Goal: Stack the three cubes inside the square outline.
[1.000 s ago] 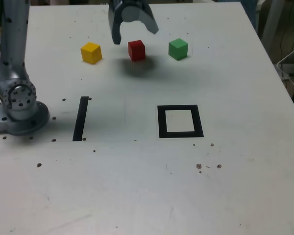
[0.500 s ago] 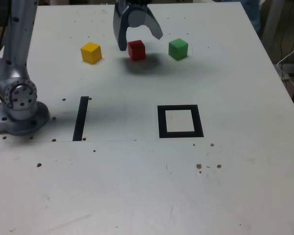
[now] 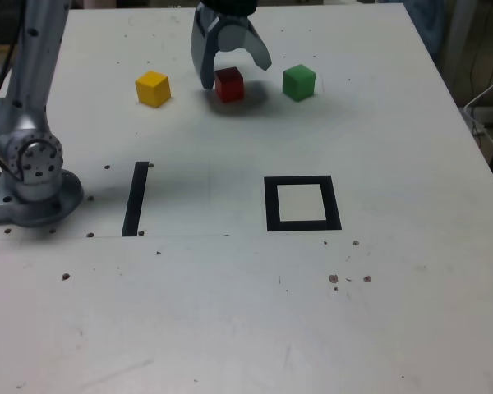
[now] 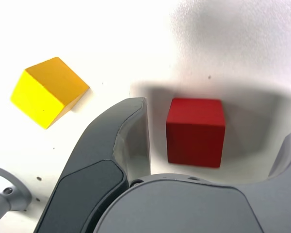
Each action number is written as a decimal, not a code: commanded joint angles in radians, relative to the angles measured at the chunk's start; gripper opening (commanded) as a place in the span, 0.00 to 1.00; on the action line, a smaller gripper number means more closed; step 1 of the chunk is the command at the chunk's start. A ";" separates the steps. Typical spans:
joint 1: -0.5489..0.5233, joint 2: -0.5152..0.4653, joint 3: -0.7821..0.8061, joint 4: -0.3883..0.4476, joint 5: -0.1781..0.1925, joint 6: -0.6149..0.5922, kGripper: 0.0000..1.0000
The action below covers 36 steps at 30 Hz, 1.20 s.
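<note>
Reading the exterior view from its left: yellow cube (image 3: pixel 153 88) alone on the desk (image 3: pixel 230 312), then red cube (image 3: pixel 229 84), then green cube (image 3: pixel 299 82), a row at the far edge. Hand (image 3: pixel 234 68) released, jaws spread, straddling the red cube without touching it, as the wrist view shows. Square outline (image 3: pixel 302 203) nearer the camera, holding nothing. No cube placed yet; judging by this, all three stacking steps remain.

Black strip (image 3: pixel 135 199) on speckled table (image 3: pixel 230 312)
</note>
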 commanded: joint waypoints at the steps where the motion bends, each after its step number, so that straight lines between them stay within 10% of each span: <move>1: 0.004 0.004 0.007 -0.011 0.005 -0.005 0.91; 36: 0.018 0.024 0.007 -0.033 -0.066 0.068 0.75</move>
